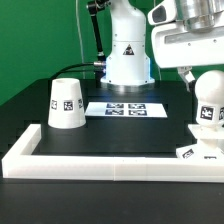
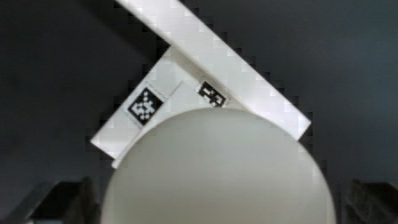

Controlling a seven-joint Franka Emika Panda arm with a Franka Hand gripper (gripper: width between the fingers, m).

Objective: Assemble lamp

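The white ball-shaped bulb (image 1: pixel 208 98) stands upright on the flat square base (image 1: pixel 197 152) at the exterior view's right, close to the frame's corner. My gripper (image 1: pixel 204 80) hangs straight over the bulb, open, with a dark finger on either side of its top. In the wrist view the bulb (image 2: pixel 214 165) fills the space between the fingers (image 2: pixel 64 200), and a narrow dark gap shows on each side. Beyond it lies the tagged base (image 2: pixel 164 100). The truncated-cone shade (image 1: pixel 66 103) stands apart on the exterior view's left, with its tag facing the camera.
A long white bar frame (image 1: pixel 110 162) runs along the front edge and up the left side, and crosses the wrist view (image 2: pixel 199 48) past the base. The marker board (image 1: pixel 125 109) lies flat mid-table before the robot's pedestal (image 1: pixel 128 55).
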